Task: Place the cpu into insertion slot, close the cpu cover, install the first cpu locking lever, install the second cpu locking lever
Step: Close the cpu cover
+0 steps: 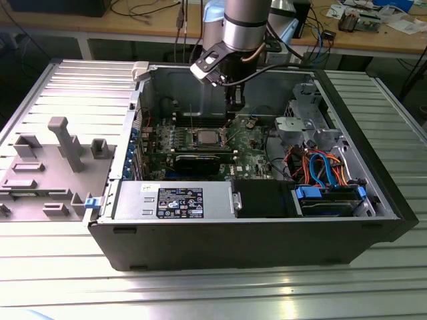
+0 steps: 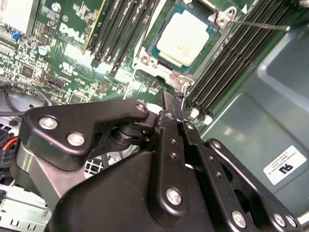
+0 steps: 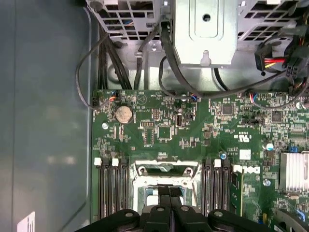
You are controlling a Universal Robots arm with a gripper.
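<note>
The cpu [image 2: 186, 37], a silver-topped square chip, lies flat in the insertion slot [image 2: 166, 62] on the green motherboard. The silver cpu cover [image 2: 145, 59] frames it and looks lowered around the chip. A thin locking lever [image 2: 256, 24] sticks out from the socket's corner across the memory slots. My gripper [image 2: 167, 99] hovers just beside the socket with its black fingers pressed together and nothing between them. In the first wrist view the gripper [image 3: 170, 190] sits over the insertion slot [image 3: 164, 170]. In the exterior view the gripper [image 1: 235, 110] hangs inside the open case, to the right of the socket [image 1: 205, 138].
Black memory slots [image 3: 111, 188] flank the socket on both sides. A round coin battery [image 3: 123, 114] sits on the board, with cables [image 3: 169, 63] and a metal drive cage [image 3: 205, 29] beyond. The case walls [image 1: 373, 173] ring the board; a grey fixture [image 1: 63, 143] stands outside.
</note>
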